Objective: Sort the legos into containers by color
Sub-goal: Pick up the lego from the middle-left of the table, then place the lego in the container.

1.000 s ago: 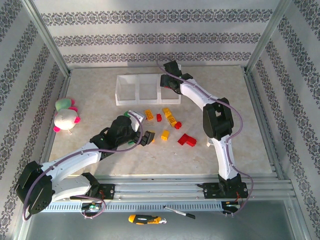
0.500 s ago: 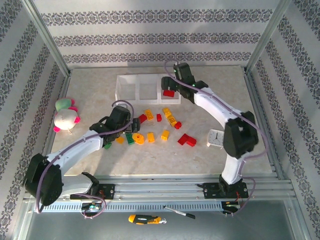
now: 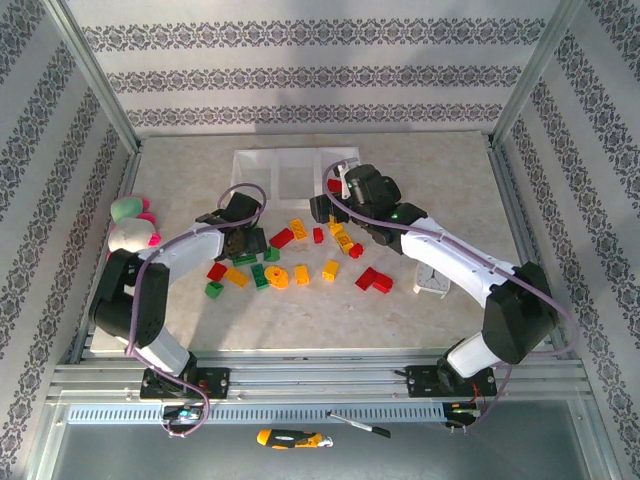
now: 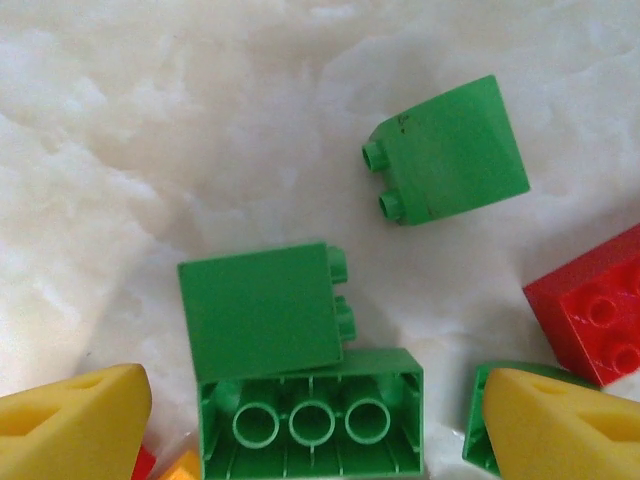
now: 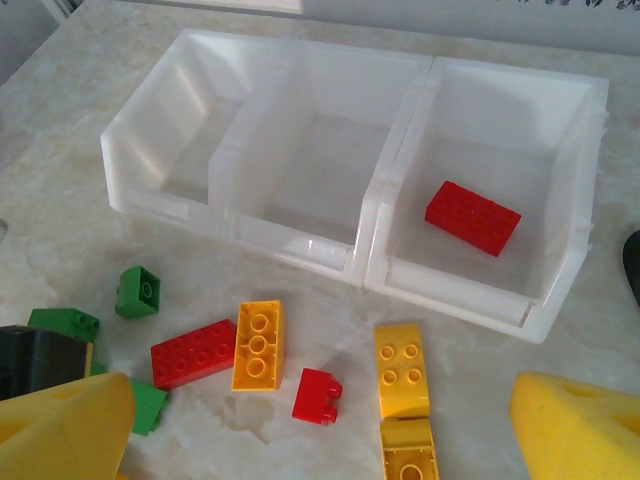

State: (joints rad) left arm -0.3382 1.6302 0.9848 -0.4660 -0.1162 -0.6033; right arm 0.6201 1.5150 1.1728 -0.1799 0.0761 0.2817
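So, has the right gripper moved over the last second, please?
Yes: the right gripper came back from above the tray's right end to its near side, over the loose bricks.

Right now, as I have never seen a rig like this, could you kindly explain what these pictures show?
These are two robot arms bolted at the near edge of a table, each ending in a two-finger gripper with yellow pads. One picture looks down from above and behind them; the other two come from a camera on each wrist. The left gripper hangs open over green bricks, gripping nothing. The right gripper is open and empty too, facing a white three-compartment tray. One red brick lies in its right-hand compartment; the other two look empty. More loose bricks in red, yellow and green lie scattered on the table, and a plush toy sits at its left edge.
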